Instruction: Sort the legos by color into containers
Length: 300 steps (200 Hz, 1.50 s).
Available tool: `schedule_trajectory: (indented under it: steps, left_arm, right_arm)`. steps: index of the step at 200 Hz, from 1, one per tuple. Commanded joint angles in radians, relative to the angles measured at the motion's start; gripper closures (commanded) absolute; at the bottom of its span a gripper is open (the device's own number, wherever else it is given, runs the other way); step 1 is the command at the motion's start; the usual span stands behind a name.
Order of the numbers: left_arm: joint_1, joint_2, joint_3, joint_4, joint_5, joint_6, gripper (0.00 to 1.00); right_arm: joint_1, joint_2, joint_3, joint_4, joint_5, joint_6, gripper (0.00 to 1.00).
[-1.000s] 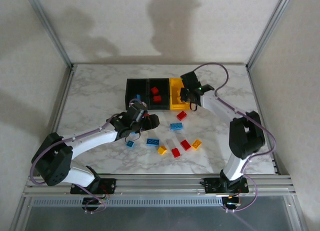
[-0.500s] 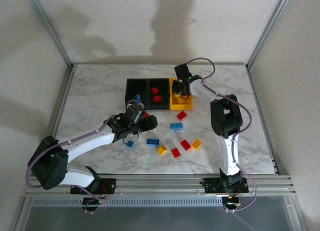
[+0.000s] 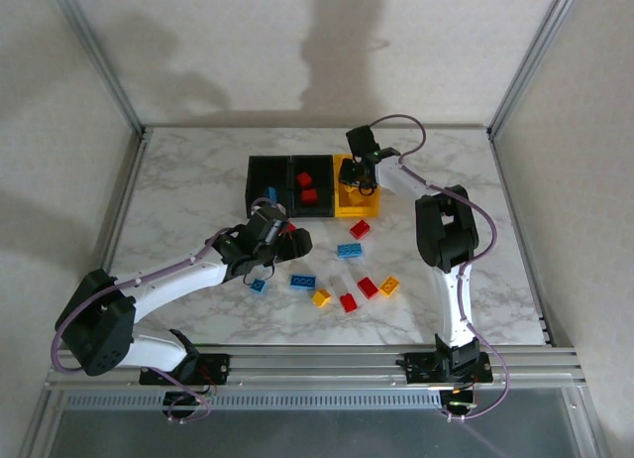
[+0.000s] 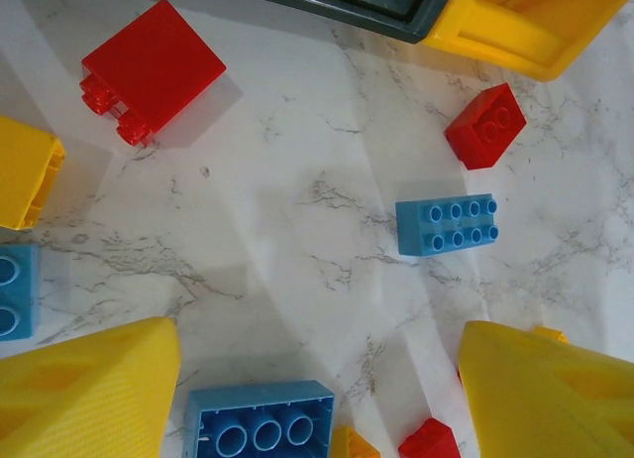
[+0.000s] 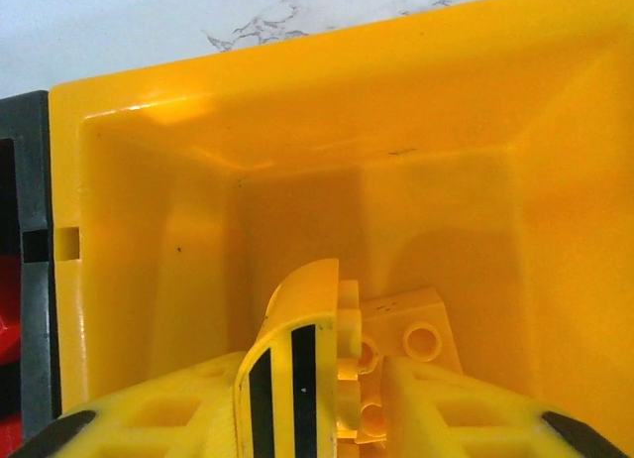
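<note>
**A:** Notes from the table edge. The left gripper (image 3: 288, 242) is hovering over the marble table (image 3: 188, 180), right at the loose legos (image 3: 348, 302). On its wrist view the yellow fingers (image 4: 89, 389) are standing wide apart and gripping nothing. A blue brick (image 4: 260, 423) is lying flat on the table between them.

**B:** And the right one?

**A:** The right gripper (image 3: 359, 178) is reaching down into the yellow bin (image 3: 349, 211), the right-hand end of the row of containers. From the wrist, its fingertips (image 5: 149, 413) are sitting close together near the bin floor. A yellow brick (image 5: 411, 331) and a curved black-striped yellow piece (image 5: 295, 354) are lying between them. I cannot tell whether the gripper is pinching them or only flanking them.

**B:** What are the bins holding?

**A:** Two red bricks (image 3: 309, 194) are resting in the middle black bin (image 3: 312, 214), and a small blue piece (image 3: 272, 192) is sitting in the left black bin (image 3: 253, 185). Reds, blues and yellows are lying scattered on the marble in front of the bins, between the two arms.
</note>
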Motion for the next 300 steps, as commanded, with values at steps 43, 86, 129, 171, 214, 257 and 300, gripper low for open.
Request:
schedule_trajectory:
  steps: [43, 86, 129, 171, 214, 257, 300]
  left_arm:
    - [-0.002, -0.006, 0.034, -0.040, -0.048, -0.007, 0.26]
    - [0.007, -0.011, 0.058, -0.069, -0.076, -0.006, 0.26]
    - [0.037, -0.024, 0.062, -0.098, -0.086, -0.003, 0.27]
    - [0.007, -0.023, 0.056, -0.019, 0.050, 0.044, 0.26]
    - [-0.051, 0.014, 0.067, 0.021, 0.100, 0.089, 0.26]
    - [-0.058, 0.059, 0.059, 0.040, 0.098, 0.078, 0.26]
    - [-0.059, 0.077, 0.046, 0.038, 0.085, 0.069, 0.26]
  right_arm:
    - [0.002, -0.173, -0.080, 0.022, -0.026, 0.005, 0.57]
    - [0.017, -0.294, -0.167, 0.033, -0.024, 0.004, 0.58]
    - [0.041, -0.479, -0.335, 0.043, -0.033, 0.011, 0.59]
    - [0.051, -0.672, -0.554, -0.065, 0.045, 0.049, 0.47]
    - [0.049, -0.872, -0.808, -0.204, 0.047, 0.297, 0.32]
    - [0.075, -0.976, -0.995, -0.197, 0.015, 0.469, 0.31]
    - [0.102, -0.959, -1.067, -0.145, 0.011, 0.518, 0.30]
